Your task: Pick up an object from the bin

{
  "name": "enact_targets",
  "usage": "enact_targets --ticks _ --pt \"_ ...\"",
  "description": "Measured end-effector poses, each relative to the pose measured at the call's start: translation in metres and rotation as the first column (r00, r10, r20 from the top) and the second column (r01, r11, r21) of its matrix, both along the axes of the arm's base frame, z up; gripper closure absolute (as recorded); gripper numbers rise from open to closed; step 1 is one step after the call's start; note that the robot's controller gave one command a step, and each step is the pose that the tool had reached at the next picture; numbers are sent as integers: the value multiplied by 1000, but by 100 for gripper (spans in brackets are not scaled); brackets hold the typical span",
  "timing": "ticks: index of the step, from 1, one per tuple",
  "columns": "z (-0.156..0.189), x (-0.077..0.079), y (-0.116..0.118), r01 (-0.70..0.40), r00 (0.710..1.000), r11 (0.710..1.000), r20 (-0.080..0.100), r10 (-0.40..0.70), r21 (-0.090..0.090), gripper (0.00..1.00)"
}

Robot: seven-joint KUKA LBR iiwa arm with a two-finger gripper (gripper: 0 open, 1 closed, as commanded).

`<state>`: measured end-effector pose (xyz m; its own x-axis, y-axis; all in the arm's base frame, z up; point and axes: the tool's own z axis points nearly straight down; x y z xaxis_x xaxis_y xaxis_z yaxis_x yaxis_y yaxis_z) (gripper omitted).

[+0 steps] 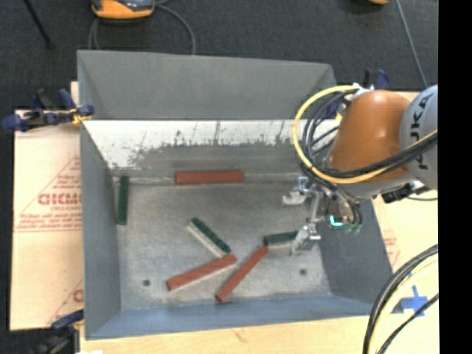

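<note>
My gripper (301, 218) hangs low over the right part of the bin floor, its two metal fingers spread apart and nothing between them. A short dark green block (277, 239) lies just left of the nearer fingertip (303, 240), touching or almost touching it. A red-brown stick (242, 273) lies slanted right below that block, its upper end close to it. A second red-brown stick (201, 271) lies to the left of it.
A green and white stick (208, 237) lies slanted at mid-floor. A long red-brown bar (209, 176) rests along the back wall and a dark green stick (122, 199) along the left wall. The arm with its orange cover and cables overhangs the bin's right rim.
</note>
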<state>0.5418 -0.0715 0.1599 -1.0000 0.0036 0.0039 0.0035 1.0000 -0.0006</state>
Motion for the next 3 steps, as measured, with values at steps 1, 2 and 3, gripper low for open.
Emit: enact_targets --ticks 1,2,3 --pt "4 2 0 -2 1000 1000 7 2 -1 0" --pt "-78 -9 -1 -85 996 996 8 85 -2 100" --pt "-78 -9 -1 -86 996 996 8 86 -2 100"
